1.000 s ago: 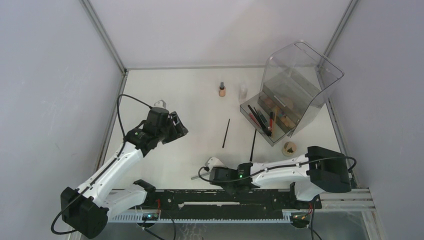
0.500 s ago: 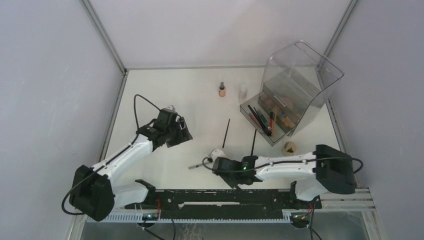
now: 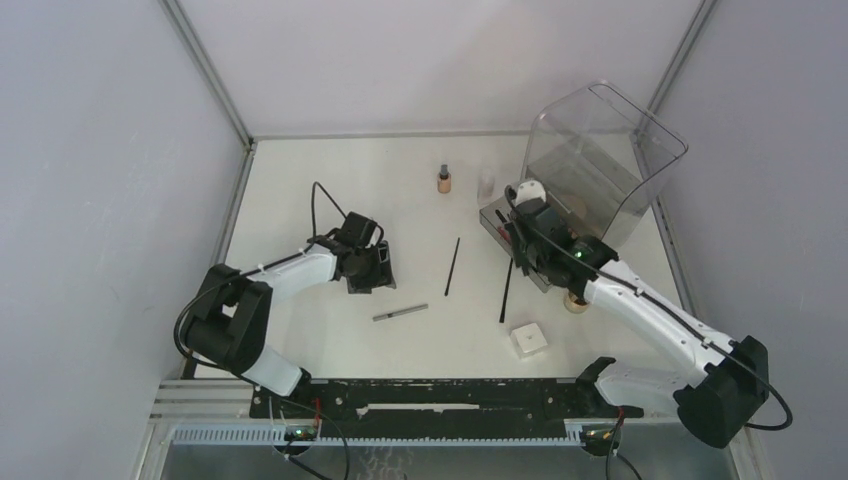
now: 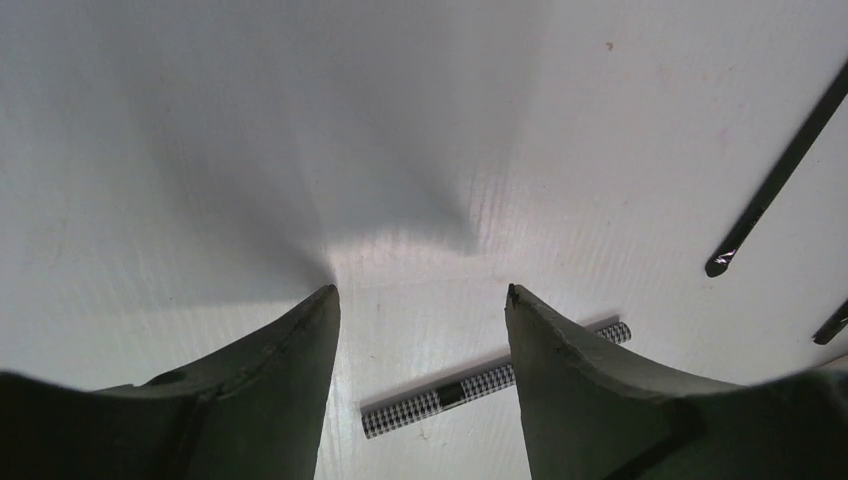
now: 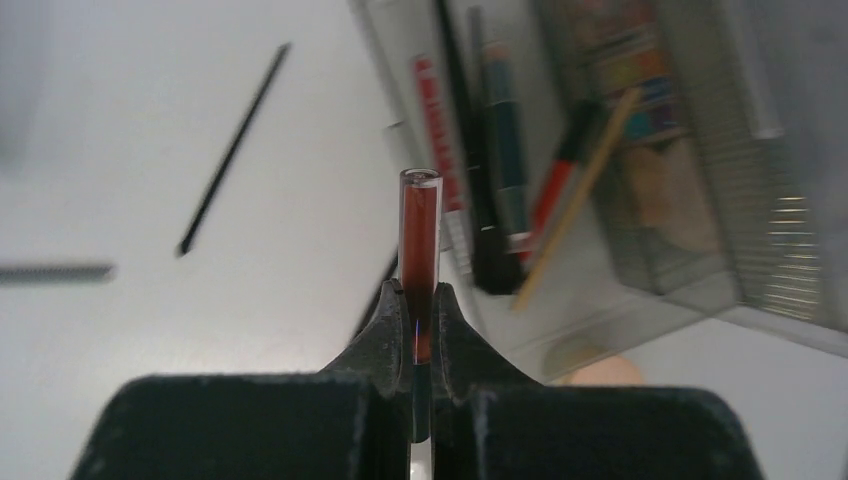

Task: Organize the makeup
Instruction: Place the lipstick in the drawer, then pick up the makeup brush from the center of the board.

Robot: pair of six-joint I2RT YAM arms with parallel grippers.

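Observation:
My left gripper [image 3: 371, 270] is open and empty, low over the table; in the left wrist view [image 4: 421, 292] a black-and-white checkered stick [image 4: 470, 392] lies just beyond its fingertips, also in the top view [image 3: 400, 313]. My right gripper [image 3: 524, 238] is shut on a red lip tube [image 5: 420, 230] and holds it over the front tray [image 5: 400, 120] of the clear bin [image 3: 600, 150], where pencils and red sticks lie. Two thin black brushes [image 3: 452, 266] [image 3: 507, 291], a white box [image 3: 528, 340], a round tan puff [image 3: 578, 297] and a tan dark-capped bottle [image 3: 444, 181] sit on the table.
A small clear bottle [image 3: 487, 183] stands beside the tan one near the bin. The bin stands tilted at the back right against the enclosure wall. The black rail [image 3: 440, 398] runs along the near edge.
My right arm has swung from the front of the table up to the bin's tray with the red tube. The left gripper has moved right toward the checkered stick. The white box now shows.

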